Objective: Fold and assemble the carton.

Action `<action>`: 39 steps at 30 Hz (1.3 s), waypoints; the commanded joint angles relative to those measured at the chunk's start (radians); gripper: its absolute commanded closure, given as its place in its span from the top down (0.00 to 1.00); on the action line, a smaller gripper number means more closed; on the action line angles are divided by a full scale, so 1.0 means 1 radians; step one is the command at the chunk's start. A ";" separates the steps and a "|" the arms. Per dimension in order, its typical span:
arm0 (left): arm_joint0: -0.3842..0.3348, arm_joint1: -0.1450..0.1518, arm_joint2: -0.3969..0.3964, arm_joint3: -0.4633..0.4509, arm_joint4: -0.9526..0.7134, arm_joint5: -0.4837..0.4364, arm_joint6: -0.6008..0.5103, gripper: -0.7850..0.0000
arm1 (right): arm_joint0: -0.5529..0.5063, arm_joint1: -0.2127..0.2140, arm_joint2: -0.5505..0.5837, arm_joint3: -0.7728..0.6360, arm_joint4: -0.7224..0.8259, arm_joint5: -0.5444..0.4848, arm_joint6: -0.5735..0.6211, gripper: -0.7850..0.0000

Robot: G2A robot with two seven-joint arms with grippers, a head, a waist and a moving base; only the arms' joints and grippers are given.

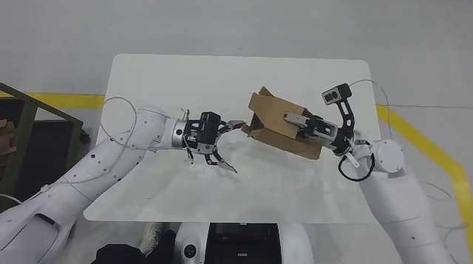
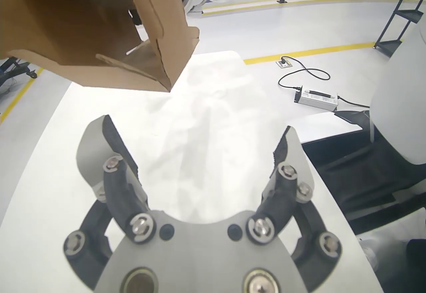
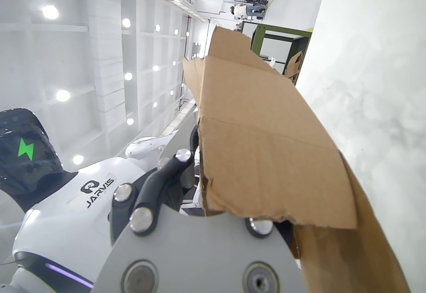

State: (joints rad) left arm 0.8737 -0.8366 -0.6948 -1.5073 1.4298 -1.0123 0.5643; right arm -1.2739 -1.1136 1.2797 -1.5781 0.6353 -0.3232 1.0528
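Note:
A brown carton (image 1: 279,122), partly unfolded with its flaps loose, hangs tilted above the white table (image 1: 185,79) right of centre. My right gripper (image 1: 295,120) is shut on the carton's wall from the right side, one finger lying on the outside of the upper panel. In the right wrist view the carton (image 3: 266,148) covers the fingertips. My left gripper (image 1: 231,146) is open just left of the carton, holding nothing, one fingertip close to the carton's left flap. The left wrist view has that gripper (image 2: 196,141) wide open over bare table, with the carton (image 2: 83,25) raised beyond it.
A green metal frame (image 1: 29,127) stands on the floor left of the table. Yellow floor lines (image 1: 414,138) run past both table sides. A power adapter with its cable (image 2: 316,98) lies on the floor beyond the table edge.

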 commanded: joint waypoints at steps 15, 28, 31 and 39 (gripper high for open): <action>-0.052 -0.012 0.075 0.019 0.013 0.000 0.061 1.00 | -0.005 -0.001 -0.033 -0.025 -0.072 0.002 -0.003 0.00; -0.092 -0.015 0.116 0.047 0.005 0.000 0.091 1.00 | 0.006 -0.002 -0.060 -0.036 -0.102 0.016 0.002 0.00; -0.097 -0.013 0.126 0.052 -0.002 0.000 0.105 1.00 | 0.008 -0.002 -0.064 -0.036 -0.104 0.019 0.003 0.00; -0.119 -0.004 0.155 0.060 -0.020 0.000 0.134 1.00 | 0.016 -0.003 -0.073 -0.033 -0.107 0.024 0.007 0.00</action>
State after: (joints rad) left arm 0.7574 -0.8426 -0.5433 -1.4484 1.4134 -1.0123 0.6915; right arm -1.2593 -1.1161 1.2078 -1.6113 0.5293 -0.3003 1.0588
